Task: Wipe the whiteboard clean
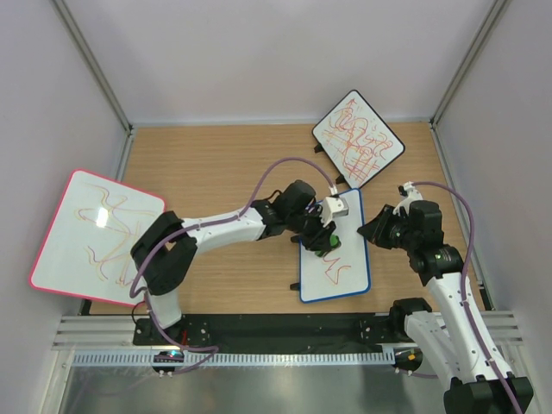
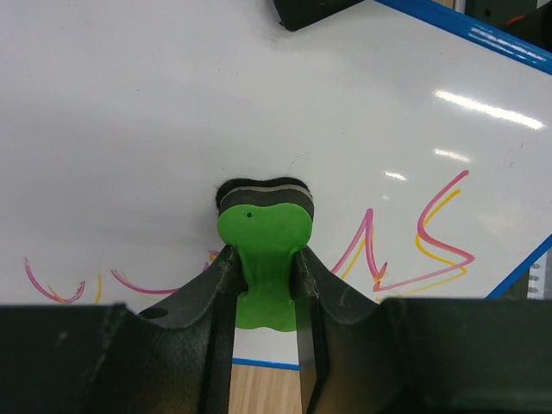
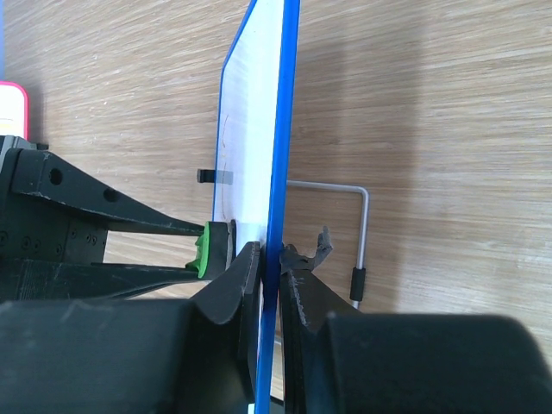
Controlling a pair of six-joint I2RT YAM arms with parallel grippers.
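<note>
The whiteboard sits by the desk's near edge, right of centre. The right hand pinches its blue rim; the left hand clamps a green eraser against it. It looks light, stiff and slick, so the frame is the place to hold.

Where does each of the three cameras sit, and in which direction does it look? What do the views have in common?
Top external: above and behind the arms, looking down on the table; both arms show, with the left gripper and right gripper at the whiteboard.
Left wrist: on the left arm, facing the whiteboard's scribbled face; its gripper is shut on the green eraser.
Right wrist: on the right arm, looking along the whiteboard's blue edge, which its gripper clamps.
Shared: whiteboard and eraser appear in all three.
</note>
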